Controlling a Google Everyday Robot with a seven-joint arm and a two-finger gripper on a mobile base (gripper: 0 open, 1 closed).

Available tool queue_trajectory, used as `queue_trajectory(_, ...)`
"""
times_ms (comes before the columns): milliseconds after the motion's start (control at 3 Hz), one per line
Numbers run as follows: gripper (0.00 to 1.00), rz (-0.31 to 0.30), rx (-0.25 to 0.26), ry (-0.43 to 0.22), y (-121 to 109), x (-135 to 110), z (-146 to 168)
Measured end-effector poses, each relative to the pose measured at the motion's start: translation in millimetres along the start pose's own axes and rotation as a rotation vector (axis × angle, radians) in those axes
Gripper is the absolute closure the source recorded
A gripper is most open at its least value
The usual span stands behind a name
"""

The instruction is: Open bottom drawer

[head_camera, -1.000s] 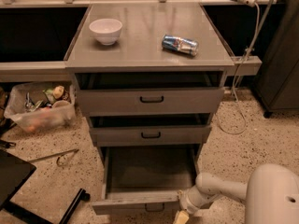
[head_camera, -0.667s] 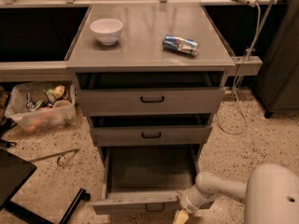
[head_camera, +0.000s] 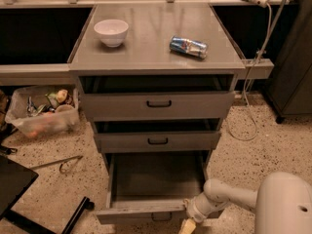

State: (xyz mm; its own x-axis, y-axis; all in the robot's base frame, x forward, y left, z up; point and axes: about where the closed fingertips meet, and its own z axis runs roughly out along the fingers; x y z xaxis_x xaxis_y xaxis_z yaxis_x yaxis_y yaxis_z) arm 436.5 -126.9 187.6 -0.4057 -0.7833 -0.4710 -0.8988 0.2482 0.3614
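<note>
The cabinet point(head_camera: 157, 106) looks like matt grey painted metal, and its flat top has a faint sheen. On that top, a white bowl point(head_camera: 111, 31) looks glossy, like ceramic, and a blue and silver can point(head_camera: 188, 47) shines like metal. The bottom drawer point(head_camera: 146, 209), pulled out at the cabinet's foot, has the same dull grey finish. At the drawer's front right corner, the gripper point(head_camera: 187, 224) sits below smooth, off-white plastic arm casing. The floor point(head_camera: 273, 145) around the cabinet is rough speckled stone. Left of the cabinet stands a clear plastic bin point(head_camera: 41, 113).
</note>
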Motion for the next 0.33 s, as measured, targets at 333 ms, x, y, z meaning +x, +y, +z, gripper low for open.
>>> queue_trajectory(333,0.00,-0.006,-0.007,-0.038,6.3,-10.0,-2.1)
